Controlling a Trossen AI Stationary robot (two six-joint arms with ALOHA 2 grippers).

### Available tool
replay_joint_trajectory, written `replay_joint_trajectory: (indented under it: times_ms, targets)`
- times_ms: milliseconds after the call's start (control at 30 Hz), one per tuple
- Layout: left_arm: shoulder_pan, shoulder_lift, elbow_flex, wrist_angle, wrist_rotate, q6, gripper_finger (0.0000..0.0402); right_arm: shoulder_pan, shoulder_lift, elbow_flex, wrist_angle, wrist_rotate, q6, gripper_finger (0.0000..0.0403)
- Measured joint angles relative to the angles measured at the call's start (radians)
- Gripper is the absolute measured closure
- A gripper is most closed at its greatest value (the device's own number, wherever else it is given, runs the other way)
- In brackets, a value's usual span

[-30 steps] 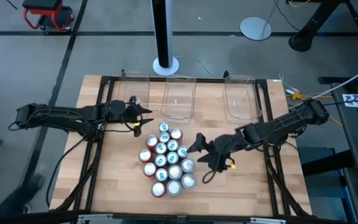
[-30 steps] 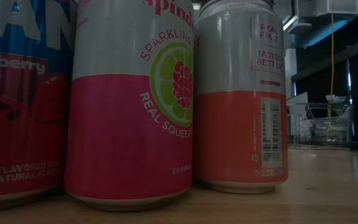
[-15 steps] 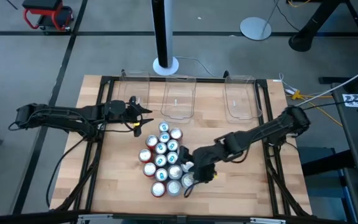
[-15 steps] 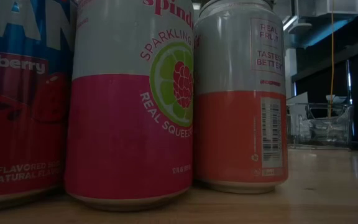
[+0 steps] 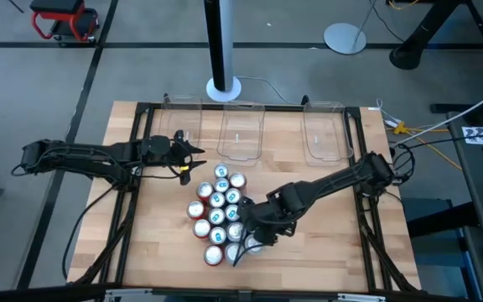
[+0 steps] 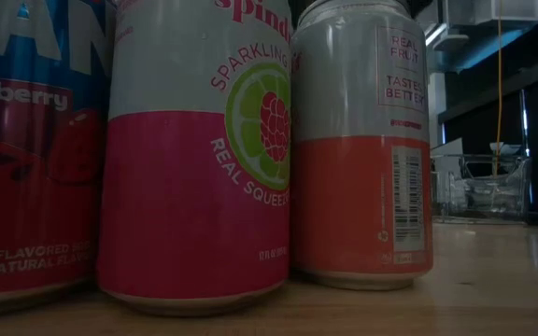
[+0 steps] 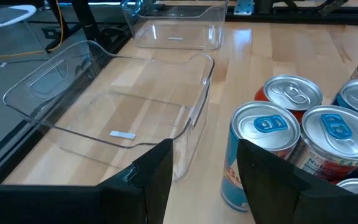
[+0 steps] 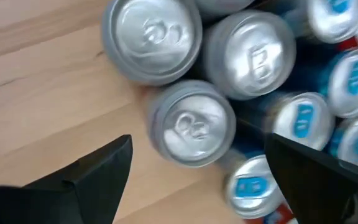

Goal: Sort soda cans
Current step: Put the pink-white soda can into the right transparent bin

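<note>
Hovering over the near-right edge of the can cluster, the right end effector (image 5: 247, 241) is being held with its fingers spread wide, nothing between them. The soda cans (image 5: 223, 213) are standing upright and packed together in the middle of the table (image 5: 334, 252), silver tops up, so each long axis is running vertical, straight toward the wrist camera.

In the right wrist view, one silver-topped can (image 8: 192, 122) is lying directly between the two dark fingers (image 8: 98, 171), at the outer edge of the pack, with bare wood on one side and neighbouring cans touching it on the other. That is being judged the target: the can is sitting below and in line with the open end effector, so a straight descent is called for. The crowded side is being noted as the risk, since the finger there has little room beside the neighbours.

The left end effector (image 5: 193, 161) is waiting at the far-left corner of the cluster, partly open and empty, with the nearest blue can (image 7: 263, 152) just ahead of its fingers and a clear bin (image 7: 114, 99) beside. The three bins (image 5: 241, 130) along the far edge are being seen empty; sorting is judged barely begun. The right arm is the nearer one to the targeted can.
</note>
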Motion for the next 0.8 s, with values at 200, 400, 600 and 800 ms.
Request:
replay_joint_trajectory:
  times_ms: [200, 400, 600, 800]
  targets:
    - [0.000, 0.000, 0.000, 0.002, 0.000, 0.001, 0.0233, 0.000, 0.002, -0.028, 0.045, 0.002, -0.016, 0.0038]
    - [0.000, 0.000, 0.000, 0.001, 0.000, 0.001, 0.0233, 0.000, 0.001, -0.078, 0.092, 0.001, -0.034, 0.0038]
    - [0.000, 0.000, 0.000, 0.002, 0.000, 0.001, 0.0233, -0.001, 0.000, -0.114, 0.131, 0.012, -0.038, 0.0038]
    - [0.000, 0.000, 0.000, 0.002, 0.000, 0.001, 0.0233, -0.015, 0.000, -0.159, 0.171, 0.007, -0.040, 0.0038]
